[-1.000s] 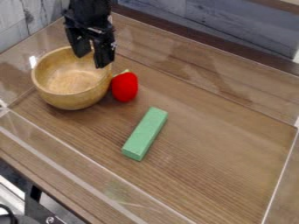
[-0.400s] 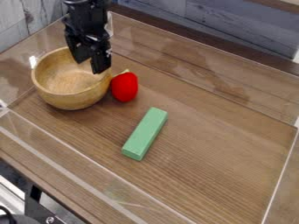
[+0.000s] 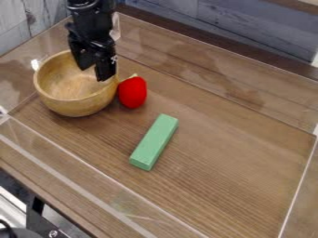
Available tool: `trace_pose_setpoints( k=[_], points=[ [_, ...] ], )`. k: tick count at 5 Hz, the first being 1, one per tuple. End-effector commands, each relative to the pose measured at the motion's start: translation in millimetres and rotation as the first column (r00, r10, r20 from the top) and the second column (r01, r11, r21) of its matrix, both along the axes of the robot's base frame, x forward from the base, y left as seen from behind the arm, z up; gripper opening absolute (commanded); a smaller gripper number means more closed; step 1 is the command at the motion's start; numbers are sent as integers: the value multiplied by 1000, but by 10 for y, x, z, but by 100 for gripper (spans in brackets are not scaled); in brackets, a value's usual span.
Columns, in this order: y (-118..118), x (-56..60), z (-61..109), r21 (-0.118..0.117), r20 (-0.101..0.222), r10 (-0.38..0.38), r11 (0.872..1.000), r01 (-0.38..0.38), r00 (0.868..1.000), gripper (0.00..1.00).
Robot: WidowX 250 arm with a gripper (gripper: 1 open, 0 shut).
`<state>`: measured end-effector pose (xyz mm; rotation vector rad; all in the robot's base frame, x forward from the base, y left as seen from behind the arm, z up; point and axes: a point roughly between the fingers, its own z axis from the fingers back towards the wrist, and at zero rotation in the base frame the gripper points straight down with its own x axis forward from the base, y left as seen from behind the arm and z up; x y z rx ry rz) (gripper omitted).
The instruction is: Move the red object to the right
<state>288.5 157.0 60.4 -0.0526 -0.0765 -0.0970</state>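
Observation:
The red object is a small matte rounded toy fruit resting on the wooden table, touching or nearly touching the right side of a wooden bowl. My black gripper points straight down over the bowl's right rim, just up and left of the red object. Its fingers stand open with nothing between them.
A green rectangular block lies diagonally on the table, in front of and to the right of the red object. Clear plastic walls border the table at the left and front edges. A grey plank wall runs along the back.
The gripper has shifted a little left and lower toward the bowl's rim. The red object, bowl and block have not moved.

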Motion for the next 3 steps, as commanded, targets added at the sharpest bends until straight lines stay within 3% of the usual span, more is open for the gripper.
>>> trace_pose_setpoints(
  k=[1,3],
  points=[
    [63,68,99,25,50,18,999,-19,999,100],
    [-37,-87,125,18,57,23,1000,-24,998,100]
  ],
)
